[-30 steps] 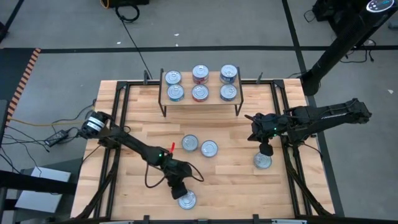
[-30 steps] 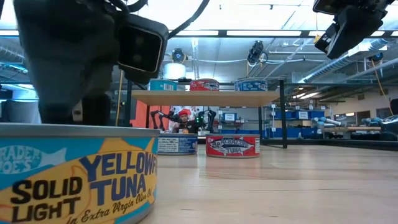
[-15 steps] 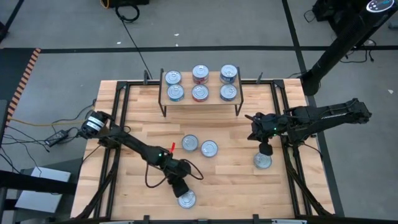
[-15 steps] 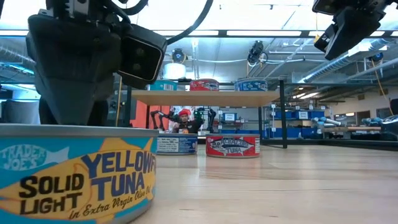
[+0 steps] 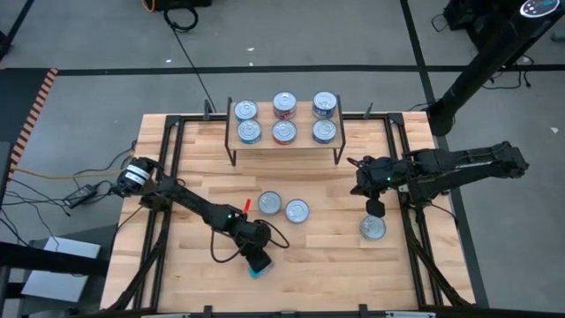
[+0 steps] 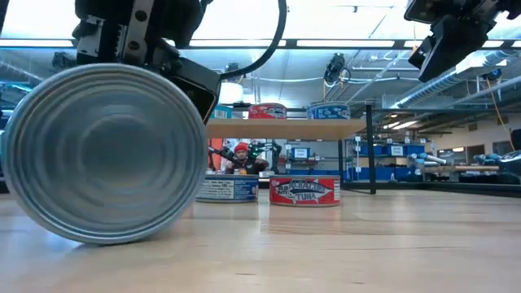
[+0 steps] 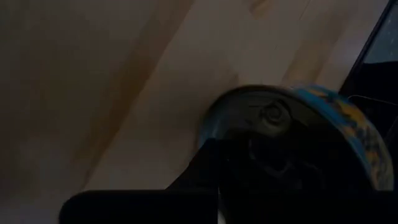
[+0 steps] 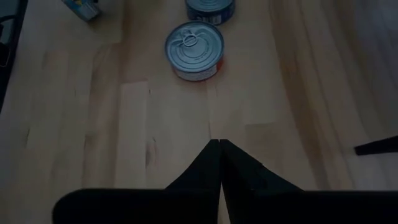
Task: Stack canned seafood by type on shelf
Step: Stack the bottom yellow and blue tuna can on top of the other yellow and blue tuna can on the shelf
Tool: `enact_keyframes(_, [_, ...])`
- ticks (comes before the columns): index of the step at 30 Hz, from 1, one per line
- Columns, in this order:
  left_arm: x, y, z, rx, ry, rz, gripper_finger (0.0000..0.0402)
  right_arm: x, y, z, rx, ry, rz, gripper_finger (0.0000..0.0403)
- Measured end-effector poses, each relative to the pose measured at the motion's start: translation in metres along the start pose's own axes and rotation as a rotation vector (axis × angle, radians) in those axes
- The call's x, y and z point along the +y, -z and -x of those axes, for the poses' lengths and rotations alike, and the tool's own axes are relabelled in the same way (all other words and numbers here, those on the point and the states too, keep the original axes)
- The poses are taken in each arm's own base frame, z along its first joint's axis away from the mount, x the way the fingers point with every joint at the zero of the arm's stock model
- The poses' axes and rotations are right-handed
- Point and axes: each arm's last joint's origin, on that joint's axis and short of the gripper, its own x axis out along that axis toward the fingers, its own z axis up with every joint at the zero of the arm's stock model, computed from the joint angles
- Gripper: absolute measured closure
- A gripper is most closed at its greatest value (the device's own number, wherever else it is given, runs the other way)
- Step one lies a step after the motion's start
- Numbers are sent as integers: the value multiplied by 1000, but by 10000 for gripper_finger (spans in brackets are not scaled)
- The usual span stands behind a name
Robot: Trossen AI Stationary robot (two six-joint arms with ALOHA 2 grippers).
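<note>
At the lower left of centre in the high view, my left claw is down on a blue-labelled tin. The tin stands on its edge rather than flat, its ribbed silver face filling the left of the low view. The jaws are pinched together. I cannot tell whether they have the rim or only lean on it.

I judge this a pickup gone awry. The next move calls for opening the jaws, then closing them on the tin while it is tipped up.

At mid-frame, two more tins lie flat and just beside each other on the table. Above them, at upper centre, the shelf carries six tins in two rows of three.

At the right, my right claw hovers with its jaws closed and holding nothing, well above bare table near a last tin.
</note>
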Motion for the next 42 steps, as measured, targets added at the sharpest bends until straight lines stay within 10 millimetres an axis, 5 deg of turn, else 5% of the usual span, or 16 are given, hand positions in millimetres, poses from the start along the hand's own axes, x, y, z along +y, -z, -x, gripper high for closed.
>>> enact_keyframes(15, [4,-5,8,-30,-40,-2,401,-2,0,0,-1,7,18,382])
enact_keyframes(20, [5,-2,33,-61,-111,18,401,-2,0,0,-1,7,24,382])
enact_keyframes(26, [-13,3,75,-147,11,99,396,-2,-1,0,-2,7,42,382])
enact_keyframes(34, [-57,10,110,-258,107,68,310,-2,-1,0,-8,5,86,382])
enact_keyframes(42, [-82,5,102,-222,-4,81,195,-2,-1,0,-12,5,87,382])
